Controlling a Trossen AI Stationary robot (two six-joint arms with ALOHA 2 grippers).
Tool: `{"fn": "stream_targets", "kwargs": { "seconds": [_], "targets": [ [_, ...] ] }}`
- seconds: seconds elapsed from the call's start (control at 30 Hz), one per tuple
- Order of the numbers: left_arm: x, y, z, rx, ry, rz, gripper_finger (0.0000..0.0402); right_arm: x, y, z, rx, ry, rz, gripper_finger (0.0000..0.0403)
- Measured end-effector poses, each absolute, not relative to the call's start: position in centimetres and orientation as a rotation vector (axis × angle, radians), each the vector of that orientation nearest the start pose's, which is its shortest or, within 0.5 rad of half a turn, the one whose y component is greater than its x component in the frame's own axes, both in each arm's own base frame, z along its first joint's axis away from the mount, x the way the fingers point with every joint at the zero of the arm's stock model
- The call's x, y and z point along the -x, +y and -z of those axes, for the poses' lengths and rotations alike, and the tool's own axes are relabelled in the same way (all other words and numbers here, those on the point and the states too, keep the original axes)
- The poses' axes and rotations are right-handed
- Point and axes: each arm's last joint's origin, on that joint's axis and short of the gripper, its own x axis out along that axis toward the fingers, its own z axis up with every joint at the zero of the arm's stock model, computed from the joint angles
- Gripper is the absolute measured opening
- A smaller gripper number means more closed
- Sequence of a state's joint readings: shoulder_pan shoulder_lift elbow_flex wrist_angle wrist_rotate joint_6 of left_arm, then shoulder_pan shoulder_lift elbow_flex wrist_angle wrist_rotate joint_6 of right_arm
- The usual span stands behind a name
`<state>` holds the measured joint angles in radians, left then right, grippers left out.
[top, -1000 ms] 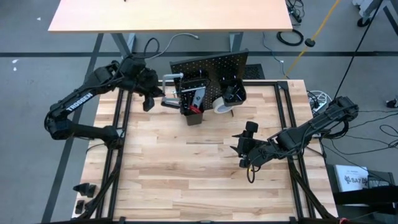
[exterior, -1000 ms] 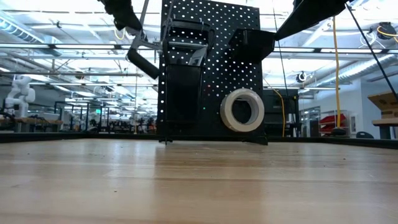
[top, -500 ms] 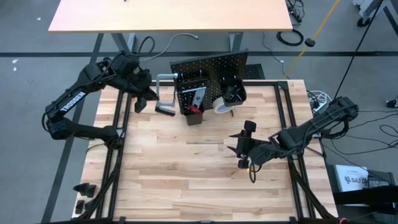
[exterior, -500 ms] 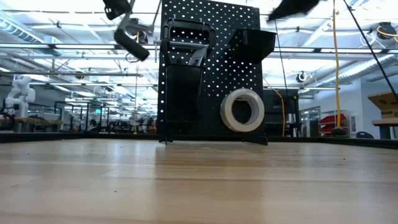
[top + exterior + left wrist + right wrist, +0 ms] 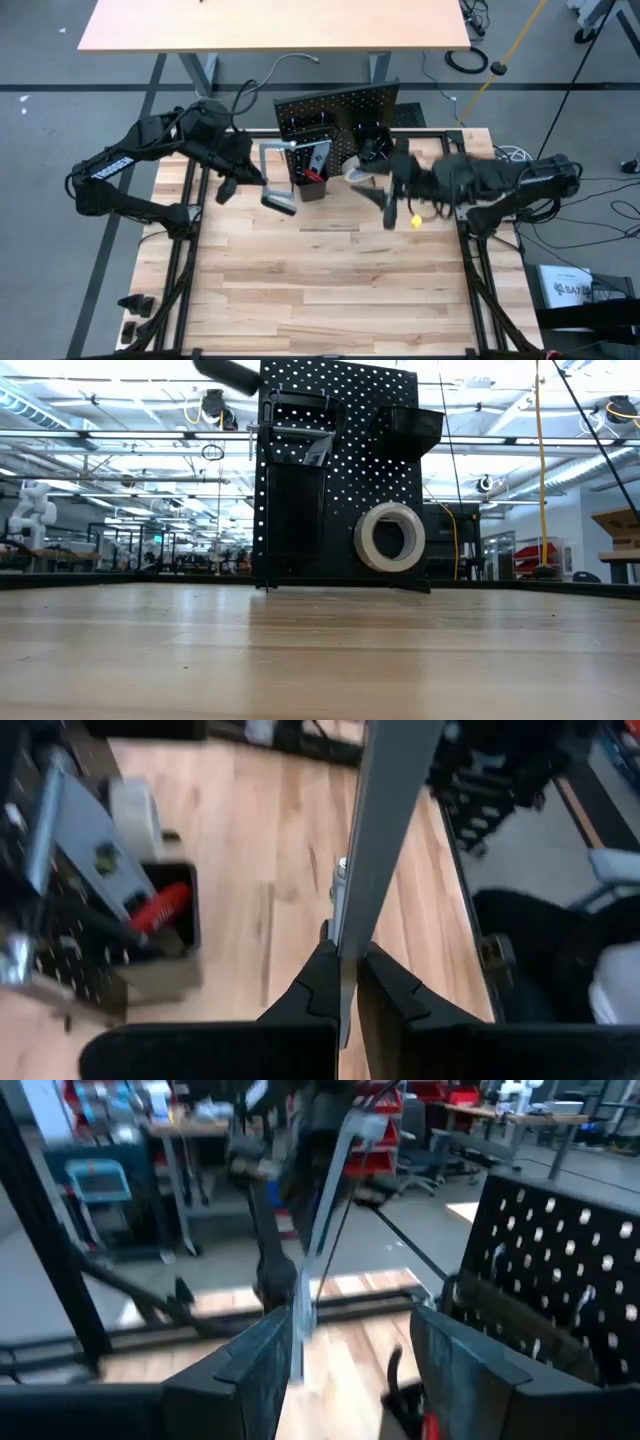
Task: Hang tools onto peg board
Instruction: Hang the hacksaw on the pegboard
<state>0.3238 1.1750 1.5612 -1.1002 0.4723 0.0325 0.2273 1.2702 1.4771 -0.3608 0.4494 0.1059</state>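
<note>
the left gripper [image 5: 243, 172] hangs just to the left of the peg board [image 5: 340, 112], its fingers pinched tight on the flat grey rail of the bar clamp [image 5: 277, 172]. in the left wrist view the rail [image 5: 385, 830] runs straight out from between the fingers [image 5: 322, 982], so the clamp's long axis points away from the wrist, and from above it lies roughly level, reaching toward the board's left edge with its dark handle end drooping toward the table [image 5: 330, 280]. the board is the nearer thing for this arm: hooks and the bin with the red-handled screwdriver [image 5: 158, 907] sit just past the clamp's far end. the tape roll [image 5: 390, 537] already hangs on the board's front. the right gripper [image 5: 345, 1350] is partly open and empty, close to the board's right side, facing the clamp.
</note>
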Motion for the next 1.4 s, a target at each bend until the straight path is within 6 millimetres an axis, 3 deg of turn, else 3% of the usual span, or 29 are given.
{"fn": "stream_targets", "kwargs": {
  "seconds": [0.27,0.47,0.63,0.97,1.17,1.4],
  "targets": [
    [-20.7,3.1,-43.5,0.246,0.619,0.188,0.0013,-27.9,1.3,-47.0,-0.073,0.06,0.205,0.0196],
    [-23.3,2.1,-42.4,0.249,0.663,0.226,0.0013,-30.6,-0.1,-47.0,-0.087,0.089,0.164,0.0196],
    [-24.4,1.7,-41.7,0.217,0.693,0.205,0.0013,-31.4,-0.5,-46.6,-0.093,0.124,0.177,0.0196],
    [-25.1,1.8,-41.6,0.189,0.672,0.185,0.0013,-32.0,-0.5,-46.1,-0.094,0.147,0.186,0.0196],
    [-24.3,1.8,-41.7,0.188,0.699,0.184,0.0013,-31.6,-0.2,-45.0,-0.056,0.279,0.111,0.0197],
    [-23.1,1.6,-42.2,0.186,0.692,0.174,0.0013,-31.1,0.2,-44.8,-0.035,0.327,0.012,0.0242]
  ]
}}
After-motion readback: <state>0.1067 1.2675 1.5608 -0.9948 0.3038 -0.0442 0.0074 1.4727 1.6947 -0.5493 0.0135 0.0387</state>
